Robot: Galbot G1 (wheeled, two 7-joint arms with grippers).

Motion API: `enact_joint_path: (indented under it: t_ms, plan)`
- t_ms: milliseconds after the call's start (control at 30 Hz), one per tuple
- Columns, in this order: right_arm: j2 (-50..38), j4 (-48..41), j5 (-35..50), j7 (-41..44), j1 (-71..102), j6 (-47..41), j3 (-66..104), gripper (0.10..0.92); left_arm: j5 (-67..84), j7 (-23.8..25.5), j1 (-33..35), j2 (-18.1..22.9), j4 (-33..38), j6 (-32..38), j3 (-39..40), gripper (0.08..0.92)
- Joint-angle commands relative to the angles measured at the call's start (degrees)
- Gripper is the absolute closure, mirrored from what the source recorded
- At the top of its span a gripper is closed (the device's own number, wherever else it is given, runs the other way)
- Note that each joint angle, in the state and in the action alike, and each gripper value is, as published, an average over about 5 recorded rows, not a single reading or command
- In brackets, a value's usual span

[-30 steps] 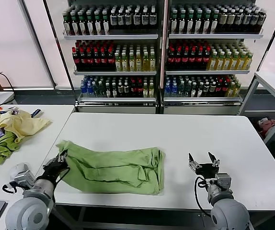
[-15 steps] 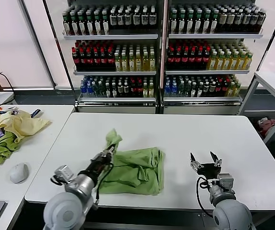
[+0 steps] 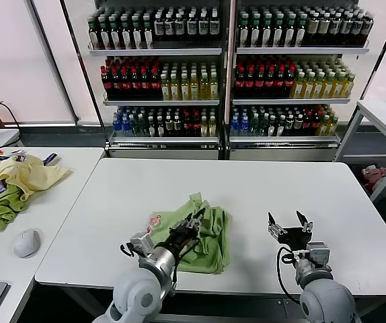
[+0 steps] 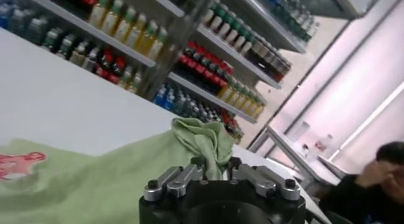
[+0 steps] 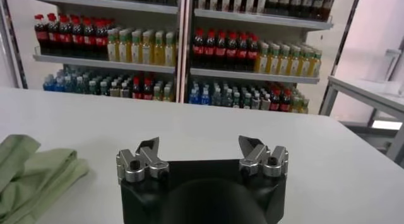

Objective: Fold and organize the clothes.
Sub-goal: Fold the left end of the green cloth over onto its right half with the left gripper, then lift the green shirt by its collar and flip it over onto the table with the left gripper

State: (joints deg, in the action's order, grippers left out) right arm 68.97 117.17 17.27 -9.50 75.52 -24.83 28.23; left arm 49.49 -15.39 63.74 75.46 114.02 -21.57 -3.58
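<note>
The clothes are one light green polo shirt (image 3: 213, 241), lying folded over itself near the front middle of the white table (image 3: 280, 188). Its red-and-white graphic (image 3: 156, 221) faces up on the left part. My left gripper (image 3: 194, 221) is well above the shirt's middle, and in the left wrist view a bunched fold of the shirt (image 4: 202, 134) shows just beyond the fingers of this gripper (image 4: 211, 165). My right gripper (image 3: 288, 227) rests open and empty to the right of the shirt. In the right wrist view, that gripper (image 5: 201, 146) stands over bare table, with the shirt's edge (image 5: 31, 171) off to one side.
A side table on the left carries a pile of yellow, purple and darker green garments (image 3: 15, 178) and a grey mouse (image 3: 27, 242). Shelves of bottles (image 3: 226, 74) stand behind the table. Another white table (image 3: 384, 111) is at the far right.
My left gripper has carried the shirt's left edge up and over to the right, folding the shirt in half so the printed graphic now shows. The right arm stayed put.
</note>
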Motion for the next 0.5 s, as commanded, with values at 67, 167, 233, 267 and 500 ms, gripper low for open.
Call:
enact_joint_path:
  t_ms: [67,167,233,267,500]
  plan:
    - [0.04,-0.32,-0.06,0.01,-0.11,0.08,-0.17,0.203,-5.85,3.78,-1.18,1.19,-2.28,3.05,5.61,0.574]
    - [0.17,-0.62,-0.06,0.07,-0.22,0.28,-0.24,0.203,-3.87,3.72,0.27,1.1,-0.79,3.22,3.1,0.488]
    - [0.29,-0.85,-0.06,0.07,-0.39,0.4,-0.29,0.203,-4.24,3.06,1.64,0.88,0.23,4.2,0.66,0.436]
    - [0.33,-0.94,-0.05,0.07,-0.5,0.43,-0.32,0.203,-4.97,2.43,2.37,0.63,0.63,5.01,-0.73,0.401]
    - [0.39,-1.42,0.0,0.07,-1.26,0.49,-0.66,0.203,-18.03,-2.9,8.29,-3.88,-0.64,8.28,-12.37,0.214]
